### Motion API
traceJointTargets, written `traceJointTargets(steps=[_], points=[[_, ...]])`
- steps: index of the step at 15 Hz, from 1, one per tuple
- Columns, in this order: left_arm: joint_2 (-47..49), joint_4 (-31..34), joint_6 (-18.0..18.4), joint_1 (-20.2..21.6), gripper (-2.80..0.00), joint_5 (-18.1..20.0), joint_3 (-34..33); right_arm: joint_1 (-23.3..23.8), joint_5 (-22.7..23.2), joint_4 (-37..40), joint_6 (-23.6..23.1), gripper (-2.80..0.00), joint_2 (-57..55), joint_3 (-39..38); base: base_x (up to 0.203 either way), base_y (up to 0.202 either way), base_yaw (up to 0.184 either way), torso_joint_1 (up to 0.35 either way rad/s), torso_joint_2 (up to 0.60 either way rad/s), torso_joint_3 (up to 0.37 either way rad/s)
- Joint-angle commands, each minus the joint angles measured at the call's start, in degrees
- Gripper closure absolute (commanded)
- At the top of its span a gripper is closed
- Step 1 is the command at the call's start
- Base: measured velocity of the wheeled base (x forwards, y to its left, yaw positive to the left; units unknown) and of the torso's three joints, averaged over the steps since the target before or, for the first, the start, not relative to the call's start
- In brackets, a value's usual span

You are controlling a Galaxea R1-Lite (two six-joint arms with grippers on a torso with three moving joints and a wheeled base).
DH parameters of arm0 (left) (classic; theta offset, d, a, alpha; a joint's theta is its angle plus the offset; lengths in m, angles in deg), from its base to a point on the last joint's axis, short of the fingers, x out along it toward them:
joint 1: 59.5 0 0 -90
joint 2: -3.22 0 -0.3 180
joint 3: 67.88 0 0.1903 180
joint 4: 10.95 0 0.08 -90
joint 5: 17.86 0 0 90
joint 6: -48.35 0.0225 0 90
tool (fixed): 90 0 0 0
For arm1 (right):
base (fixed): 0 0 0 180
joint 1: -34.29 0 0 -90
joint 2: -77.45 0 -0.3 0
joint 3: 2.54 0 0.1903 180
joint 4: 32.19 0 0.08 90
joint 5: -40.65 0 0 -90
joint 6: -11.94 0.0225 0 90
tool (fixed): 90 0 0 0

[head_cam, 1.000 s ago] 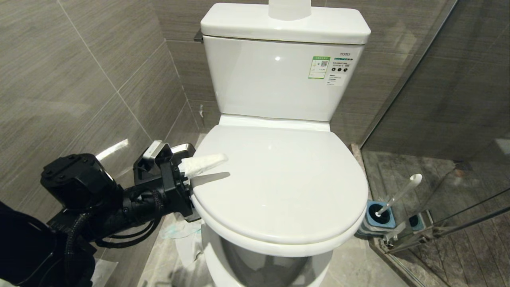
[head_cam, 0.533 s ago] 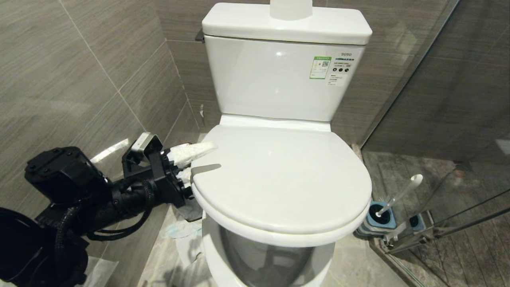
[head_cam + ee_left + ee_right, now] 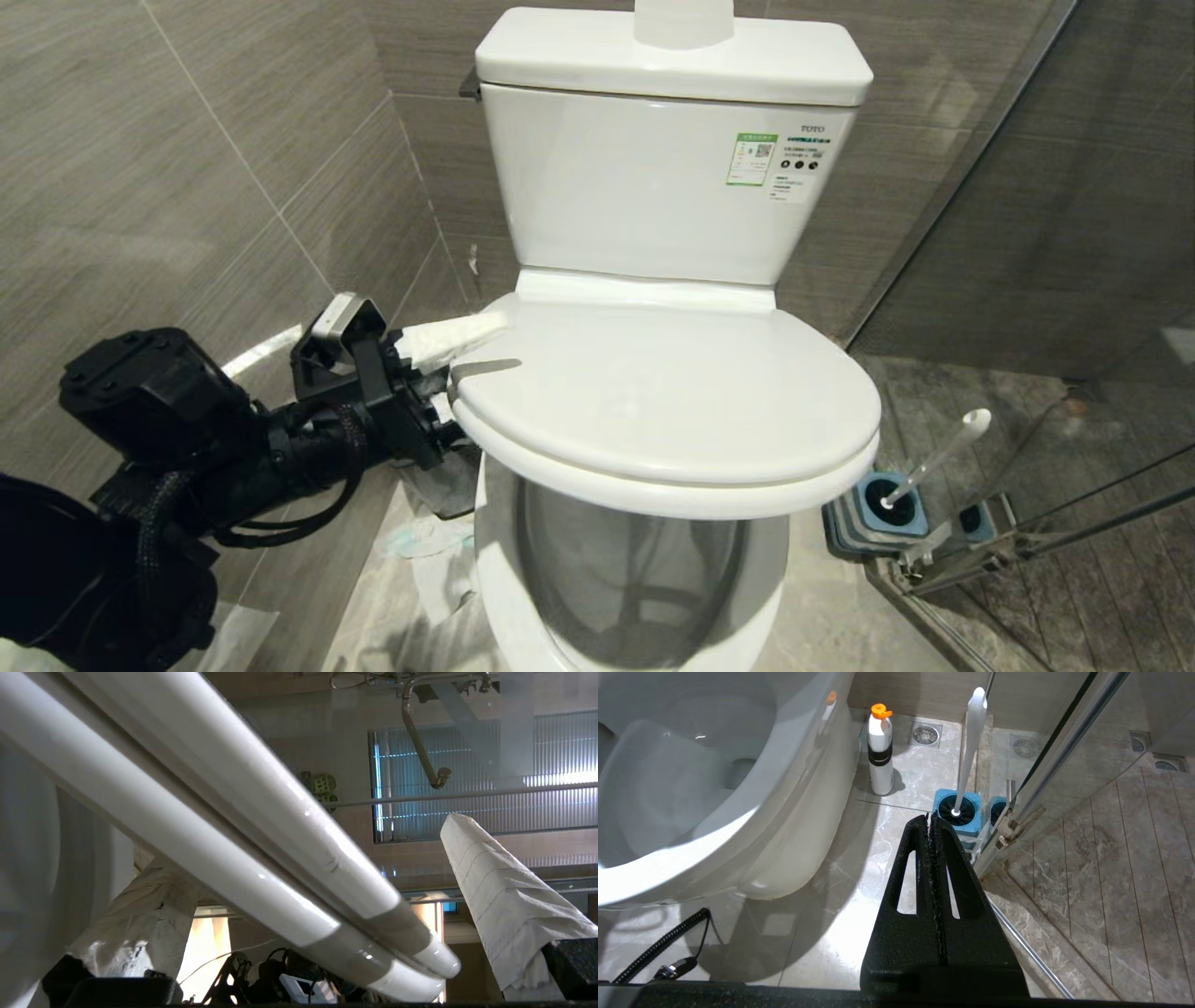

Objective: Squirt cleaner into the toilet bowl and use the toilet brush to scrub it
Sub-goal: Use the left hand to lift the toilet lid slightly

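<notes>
Currently, notes keyed to the toilet bowl (image 3: 653, 569):

Lid and seat: both raised partway off the rim, tilted, front edge up; the basin shows beneath them in the head view.
Left end effector (image 3: 446, 392): at the bowl's left side, by the rear corner of the seat. Fingers spread wide and wrapped in white paper; one finger (image 3: 457, 334) lies over the lid's top edge, the other (image 3: 140, 919) sits under the seat. The wrist view shows lid and seat edges passing between the two. Whether either finger touches, cannot tell.
Right end effector (image 3: 930, 823): low, off the bowl's right front, clenched, fingers pressed together on nothing.
Toilet brush (image 3: 938, 455): standing in its blue-topped holder (image 3: 892, 504) on the floor, right of the bowl's base, against the glass shower door, handle leaning away from the bowl.
Cleaner bottle (image 3: 880, 756): white with orange cap, upright on the floor just beside the bowl's right side, further back than the brush.
Crumpled paper (image 3: 425, 541): on the floor left of the bowl's base.
</notes>
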State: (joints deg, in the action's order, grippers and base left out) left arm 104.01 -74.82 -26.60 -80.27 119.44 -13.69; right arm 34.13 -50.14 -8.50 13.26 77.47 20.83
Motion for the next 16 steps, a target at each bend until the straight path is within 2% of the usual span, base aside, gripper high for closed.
traceJointTargets(steps=[1, 4, 16], points=[[0.11, -0.43, -0.87, -0.14, -2.80, 0.13, 1.38, -0.02, -0.01, 0.02, 0.00, 0.00, -0.02, -0.09, 0.000, 0.000, 0.000, 0.000, 0.00, 0.000], [-0.92, -0.43, -4.56, -0.03, -2.80, -1.51, 3.90, -0.02, -0.01, 0.02, 0.00, 0.00, -0.02, -0.09, 0.000, 0.000, 0.000, 0.000, 0.00, 0.000], [-1.74, -0.43, -9.08, 0.21, -2.80, -1.51, 11.02, -0.02, -0.01, 0.02, 0.00, 0.00, -0.02, -0.09, 0.000, 0.000, 0.000, 0.000, 0.00, 0.000]])
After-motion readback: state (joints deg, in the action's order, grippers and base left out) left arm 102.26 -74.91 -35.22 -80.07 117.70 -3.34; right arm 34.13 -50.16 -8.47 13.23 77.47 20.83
